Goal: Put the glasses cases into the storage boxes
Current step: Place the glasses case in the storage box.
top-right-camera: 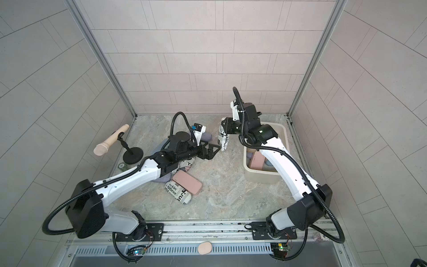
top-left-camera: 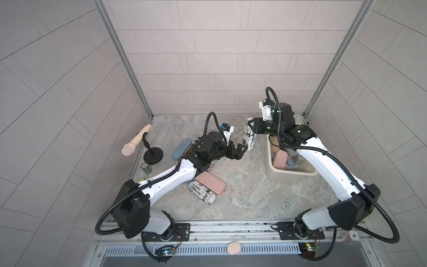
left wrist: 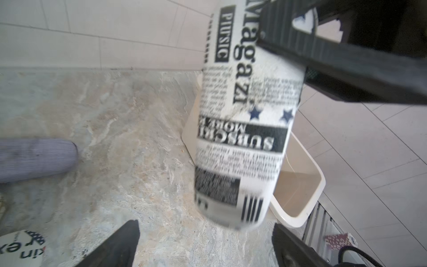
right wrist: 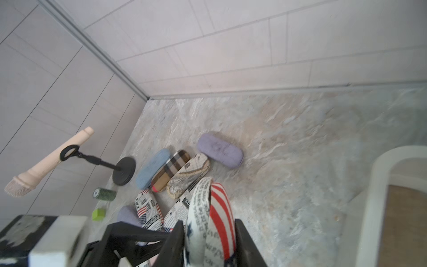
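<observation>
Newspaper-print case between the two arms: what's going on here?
The right gripper is shut on the upper end of the newspaper-print case, holding it off the table beside the cream tub. The left gripper is open right by the case's lower end, not gripping it. A pink case and others already lie in the tub. More, including a blue case, lie on the table.

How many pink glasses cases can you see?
2. One pink case lies on the table, partly over a newspaper-print case; another pink case is inside the cream tub. Others may be hidden deeper in the tub.
</observation>
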Motion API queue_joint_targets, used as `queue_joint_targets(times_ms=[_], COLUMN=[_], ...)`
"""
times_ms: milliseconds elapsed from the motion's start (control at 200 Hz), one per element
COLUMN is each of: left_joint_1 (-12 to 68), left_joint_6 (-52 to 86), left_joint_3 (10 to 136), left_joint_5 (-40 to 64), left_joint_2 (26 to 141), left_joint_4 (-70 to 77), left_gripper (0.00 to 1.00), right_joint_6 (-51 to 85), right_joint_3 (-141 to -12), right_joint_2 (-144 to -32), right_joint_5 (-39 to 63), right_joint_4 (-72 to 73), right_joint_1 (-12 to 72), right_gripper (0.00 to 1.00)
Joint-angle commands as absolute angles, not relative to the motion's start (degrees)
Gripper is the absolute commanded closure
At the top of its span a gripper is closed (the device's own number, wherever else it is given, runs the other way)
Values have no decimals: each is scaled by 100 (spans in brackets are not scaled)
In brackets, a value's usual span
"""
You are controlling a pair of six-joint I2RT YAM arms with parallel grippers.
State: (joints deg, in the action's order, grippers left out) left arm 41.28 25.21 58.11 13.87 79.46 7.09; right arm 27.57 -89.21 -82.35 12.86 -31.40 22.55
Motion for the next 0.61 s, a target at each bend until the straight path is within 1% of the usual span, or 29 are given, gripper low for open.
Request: queue_joint_targets(times_ms=[0, 90, 205, 285, 450, 600], left_joint_1=[4116, 4111, 4097, 4096, 4089, 4092], left_joint_6=[2390, 2365, 2374, 2376, 2432, 2454], left_joint_3=[5670, 5710, 5735, 5748, 5809, 5871], left_joint_5=[326, -67, -62, -69, -91, -62], left_joint_2=[7641, 7595, 7605, 7642, 7725, 7802], left_joint_4=[858, 669, 632, 603, 505, 401], left_gripper=[1, 0, 0, 1, 0, 1], right_joint_6=[2134, 1838, 1679, 1546, 1469, 1501], right_joint_3=[-9334, -9213, -8622, -8168, -7574, -7188], right_joint_2=[-7941, -7735, -7384, -7154, -7069, -7377], right_joint_5=[397, 3, -146, -363, -1032, -1056], right_joint_4=[-3864, -4278, -4570, -4739, -4995, -5078], right_joint_1=[1909, 1498, 869, 603, 457, 468], right_gripper=[70, 70, 70, 70, 70, 70])
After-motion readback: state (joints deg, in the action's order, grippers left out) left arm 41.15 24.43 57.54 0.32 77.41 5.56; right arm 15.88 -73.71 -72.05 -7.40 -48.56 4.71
